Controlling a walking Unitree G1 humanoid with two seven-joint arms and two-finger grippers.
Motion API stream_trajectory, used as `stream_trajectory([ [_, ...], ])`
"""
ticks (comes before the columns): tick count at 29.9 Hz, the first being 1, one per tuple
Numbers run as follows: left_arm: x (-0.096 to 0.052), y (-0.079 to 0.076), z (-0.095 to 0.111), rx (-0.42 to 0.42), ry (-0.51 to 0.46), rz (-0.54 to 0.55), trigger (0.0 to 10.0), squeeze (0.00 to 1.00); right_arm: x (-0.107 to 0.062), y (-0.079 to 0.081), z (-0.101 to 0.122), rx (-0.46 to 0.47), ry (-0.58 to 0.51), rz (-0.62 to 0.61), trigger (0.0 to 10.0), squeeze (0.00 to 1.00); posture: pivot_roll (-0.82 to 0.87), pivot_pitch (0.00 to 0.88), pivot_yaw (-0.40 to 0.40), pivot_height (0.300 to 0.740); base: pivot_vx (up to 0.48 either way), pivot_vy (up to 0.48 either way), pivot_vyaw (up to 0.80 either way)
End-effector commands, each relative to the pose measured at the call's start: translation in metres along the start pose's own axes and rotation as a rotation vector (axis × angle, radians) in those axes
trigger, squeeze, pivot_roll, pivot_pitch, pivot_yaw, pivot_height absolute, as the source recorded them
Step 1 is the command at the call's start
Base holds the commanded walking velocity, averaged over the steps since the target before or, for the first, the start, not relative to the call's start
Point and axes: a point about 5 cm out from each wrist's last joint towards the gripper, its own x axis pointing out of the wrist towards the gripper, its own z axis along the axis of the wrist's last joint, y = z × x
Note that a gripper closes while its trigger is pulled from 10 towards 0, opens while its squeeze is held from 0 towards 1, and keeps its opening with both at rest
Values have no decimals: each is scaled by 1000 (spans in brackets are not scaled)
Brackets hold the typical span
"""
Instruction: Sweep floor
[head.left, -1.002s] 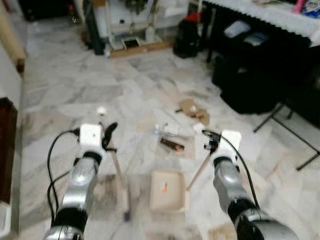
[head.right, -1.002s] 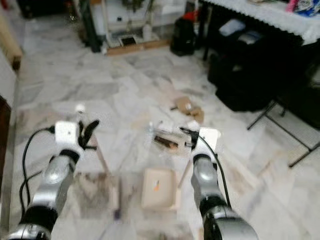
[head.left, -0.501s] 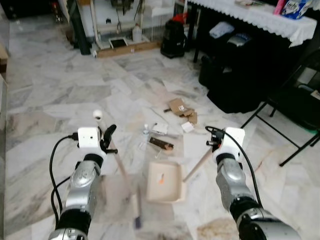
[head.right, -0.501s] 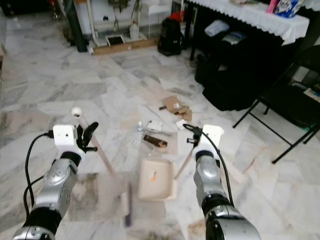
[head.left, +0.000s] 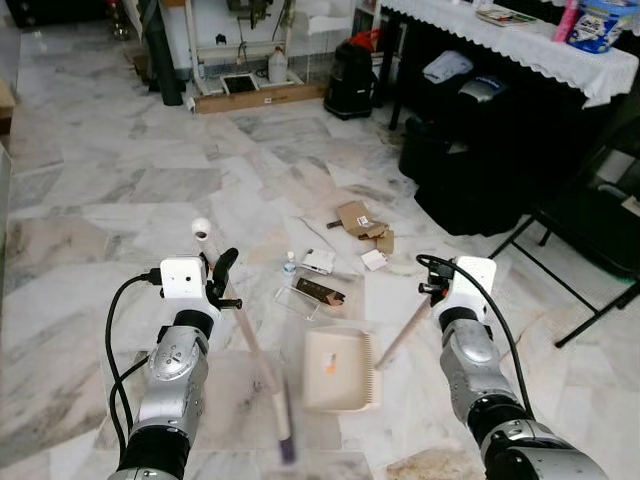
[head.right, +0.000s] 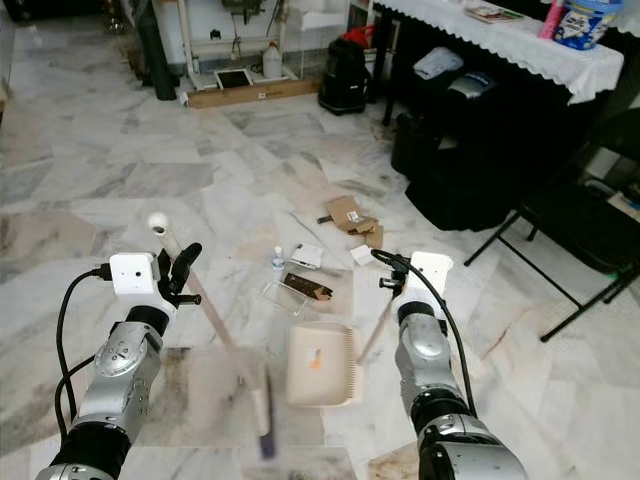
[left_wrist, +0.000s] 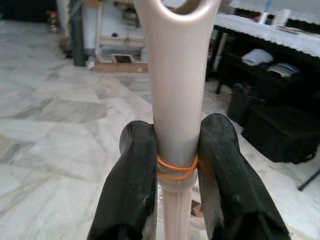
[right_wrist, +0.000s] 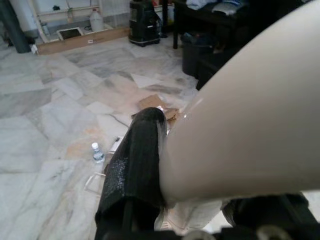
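To sweep well, I should keep the dustpan (head.left: 340, 368) flat on the floor (head.left: 120, 180) with its open lip facing the broom at 9 o'clock, and draw the broom (head.left: 262, 370) in short strokes toward it, bristles in contact with the tiles.

My left end effector (left_wrist: 177, 165) is closed on the broom handle: both black fingers (left_wrist: 131, 185) press the pale shaft at an orange rubber band (left_wrist: 175, 167). The broom head, blurred, rests on the floor at 9 o'clock of the dustpan, just beside it.

My right end effector (head.right: 398, 276) is clamped on the dustpan handle (head.right: 374, 322), which slopes down to the pan.

Farther out at 12 o'clock lie a brown wrapper (head.left: 320, 292), a small bottle (head.left: 289, 265), white scraps (head.left: 320, 261) and cardboard pieces (head.left: 357, 217), unswept.
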Motion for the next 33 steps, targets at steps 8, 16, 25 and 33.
stream_trajectory([
  [8, 4, -5, 13, 18, -60, -13, 10000, 0, 3, 1, 14, 19, -69, 12, 10000, 0, 16, 40, -70, 740, 372, 0, 0],
  [16, 4, -3, 14, 24, -63, -5, 10000, 0, 3, 3, 12, 31, -63, 14, 10000, 0, 16, 42, -69, 740, 374, 0, 0],
  [25, 5, -3, 18, 25, -81, -2, 10000, 0, 1, 6, 12, 24, -71, 29, 10000, 0, 15, 28, -64, 740, 376, 0, 0],
  [33, 6, 0, 23, 34, -100, 17, 10000, 0, 1, 4, 13, 32, -77, 31, 10000, 0, 15, 19, -64, 740, 376, 0, 0],
])
